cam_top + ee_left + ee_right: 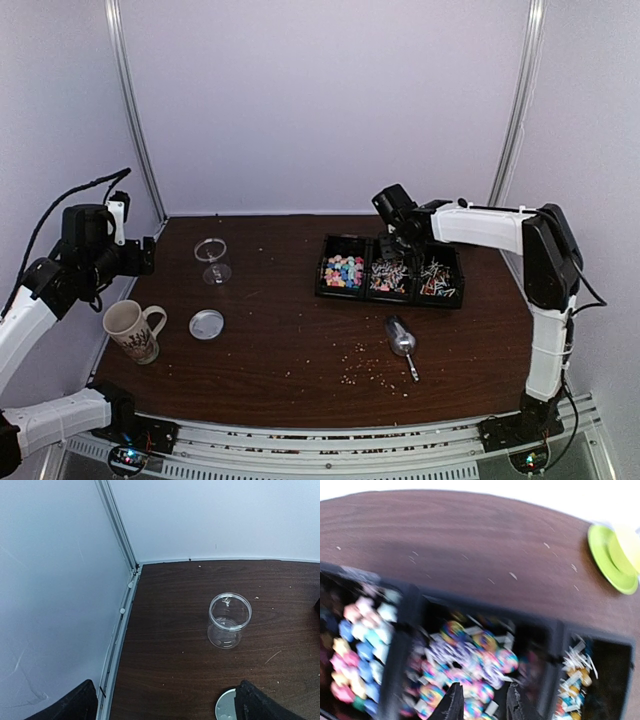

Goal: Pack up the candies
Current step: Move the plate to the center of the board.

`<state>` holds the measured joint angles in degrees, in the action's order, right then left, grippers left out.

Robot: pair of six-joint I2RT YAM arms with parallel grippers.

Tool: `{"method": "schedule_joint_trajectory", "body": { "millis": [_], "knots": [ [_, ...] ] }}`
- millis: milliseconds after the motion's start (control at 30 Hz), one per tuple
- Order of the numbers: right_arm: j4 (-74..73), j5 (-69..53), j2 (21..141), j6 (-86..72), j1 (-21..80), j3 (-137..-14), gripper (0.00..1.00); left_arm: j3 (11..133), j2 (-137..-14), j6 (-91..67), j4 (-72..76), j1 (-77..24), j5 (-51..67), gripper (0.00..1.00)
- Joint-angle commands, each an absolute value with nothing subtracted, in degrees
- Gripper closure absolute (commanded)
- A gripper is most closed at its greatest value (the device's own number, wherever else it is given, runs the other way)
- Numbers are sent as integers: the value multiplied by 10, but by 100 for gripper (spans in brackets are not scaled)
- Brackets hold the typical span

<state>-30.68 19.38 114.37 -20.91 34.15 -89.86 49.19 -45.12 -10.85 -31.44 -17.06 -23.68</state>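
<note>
Candies (470,665) in the tray's (410,610) middle compartment lie just beneath the right gripper (484,706). Its jaws stand narrowly apart; whether they grip anything cannot be told.

A: Right wrist view is smeared. We get the tray (404,630) cut off left and bottom, candies (470,655) as colour blobs.
B: Agreed. We can't tell if the right gripper (482,697) pinches anything. Also the green disc (612,555) is clipped at the right edge.
A: Left wrist: lid (226,707) cropped at the bottom, left gripper (166,695) mostly out of frame.
B: Overhead, we find the candies too small to sort.
</note>
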Motion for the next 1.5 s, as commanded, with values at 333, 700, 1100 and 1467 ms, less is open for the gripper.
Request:
{"method": "schedule_joint_trajectory", "body": {
  "millis": [333, 700, 1100, 1467],
  "knots": [
    [-343, 163, 1179, -224, 376, -1001, 59, 509, -458, -106, -303, -166, -216, 2],
    [-353, 139, 1219, -264, 384, -1025, 48, 509, -457, -106, -303, -166, -214, 2],
    [-358, 132, 1255, -283, 401, -1041, 54, 509, -458, -106, -304, -166, -218, 2],
    [-371, 152, 1276, -256, 416, -1074, 81, 509, -459, -106, -304, -166, -215, 2]
  ]
}}
